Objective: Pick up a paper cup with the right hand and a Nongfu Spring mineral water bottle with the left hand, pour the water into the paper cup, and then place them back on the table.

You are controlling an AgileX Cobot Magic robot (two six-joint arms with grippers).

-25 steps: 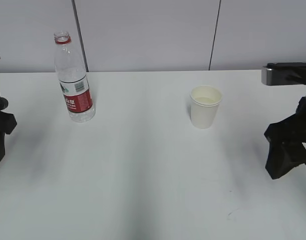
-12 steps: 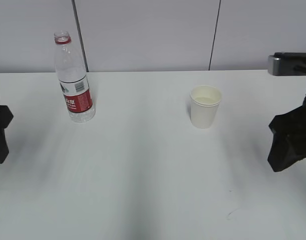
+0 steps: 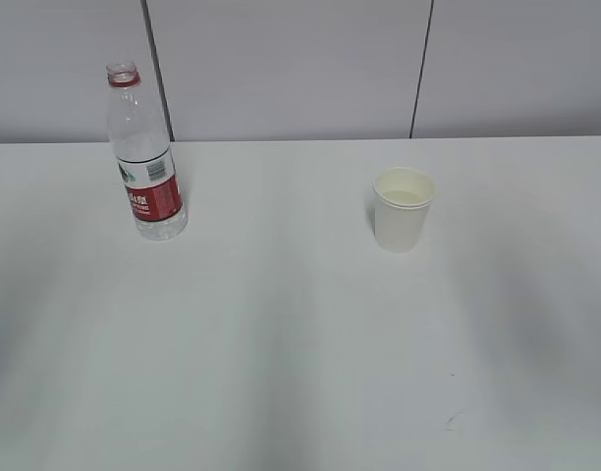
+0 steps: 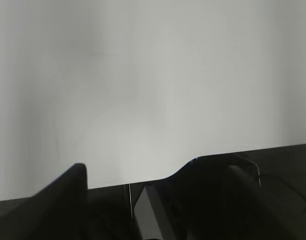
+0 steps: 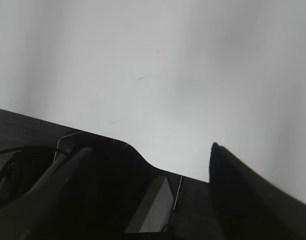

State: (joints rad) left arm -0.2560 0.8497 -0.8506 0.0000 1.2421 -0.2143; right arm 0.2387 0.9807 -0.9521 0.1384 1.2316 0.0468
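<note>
White bench (image 3: pixel 281 373), plain and flat, carries both task items, neither touched by an arm. Far left: clear plastic Nongfu Spring mineral water bottle (image 3: pixel 143 157), capless, red ring at the neck, red-and-white label low on the body, upright near the back edge. Right of centre, well apart from it: small white paper cup (image 3: pixel 404 209), rolled rim, cream inside, upright.

Both arms are out of the exterior view. Left tool (image 4: pixel 153 200): dark finger shapes spread wide, nothing between, open over bare bench. Right tool (image 5: pixel 148 195): likewise spread and empty.

Judgement: each arm should come in level and square. Grip the bottle above its label, the cup at mid-wall, lightly, since thin paper crushes.
</note>
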